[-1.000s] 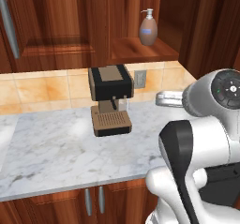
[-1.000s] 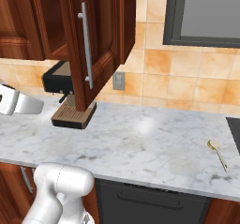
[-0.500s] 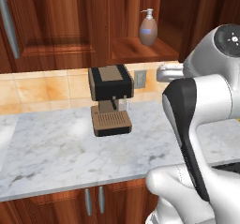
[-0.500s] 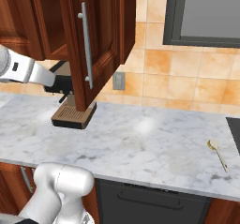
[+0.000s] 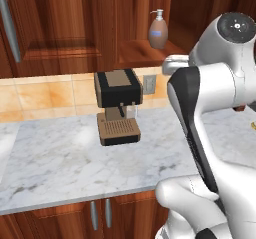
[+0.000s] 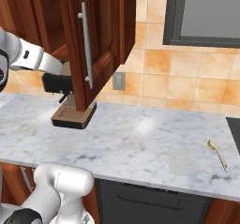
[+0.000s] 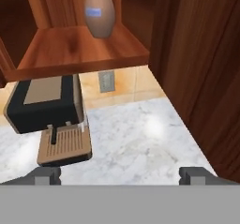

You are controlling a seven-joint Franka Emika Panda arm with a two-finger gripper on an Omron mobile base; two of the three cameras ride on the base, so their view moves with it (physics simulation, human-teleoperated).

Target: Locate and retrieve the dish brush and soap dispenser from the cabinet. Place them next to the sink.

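The rounded brownish-mauve soap dispenser (image 7: 99, 13) with its blue label stands upright on the open dark reddish-brown wooden cabinet's shelf (image 7: 79, 51), above the black coffee machine (image 5: 117, 105). The gripper (image 7: 121, 175) faces it from below, spread wide and empty, apparently readied to reach in.

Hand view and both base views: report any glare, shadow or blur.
Hand view: soft pale glare on the marble counter, soap dispenser slightly soft, cabinet interior dark behind it. Left base view: pale glare on the counter left of the coffee machine. Right base view: a white glare spot on the counter.
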